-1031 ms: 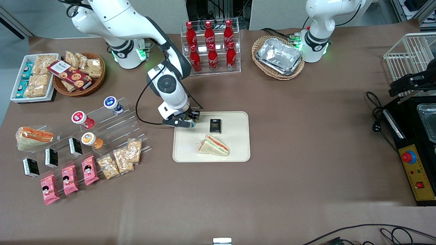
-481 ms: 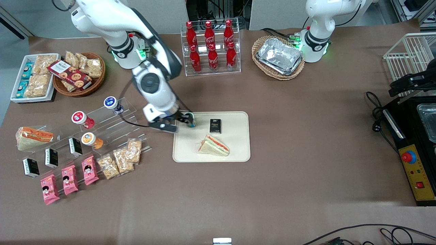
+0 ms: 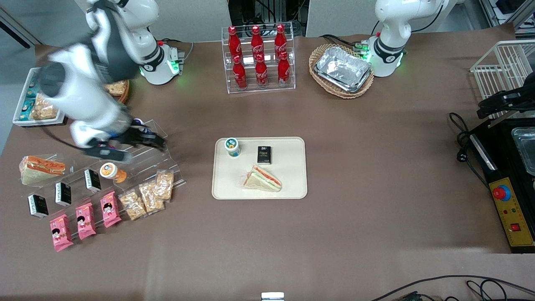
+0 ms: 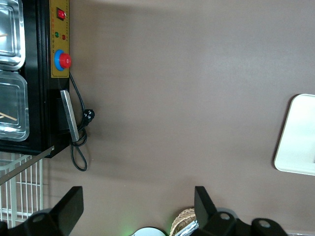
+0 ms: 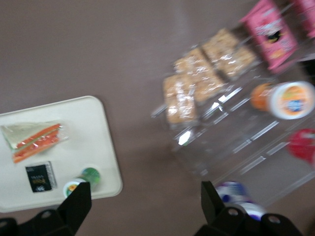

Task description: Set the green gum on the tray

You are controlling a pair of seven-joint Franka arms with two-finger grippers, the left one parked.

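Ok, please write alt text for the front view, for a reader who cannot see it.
The green gum stands on the tray, beside a black box and a wrapped sandwich. The tool, open and empty, hangs above the clear display rack toward the working arm's end of the table.

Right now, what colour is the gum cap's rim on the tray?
White, clearest in the front view: green gum on the tray.
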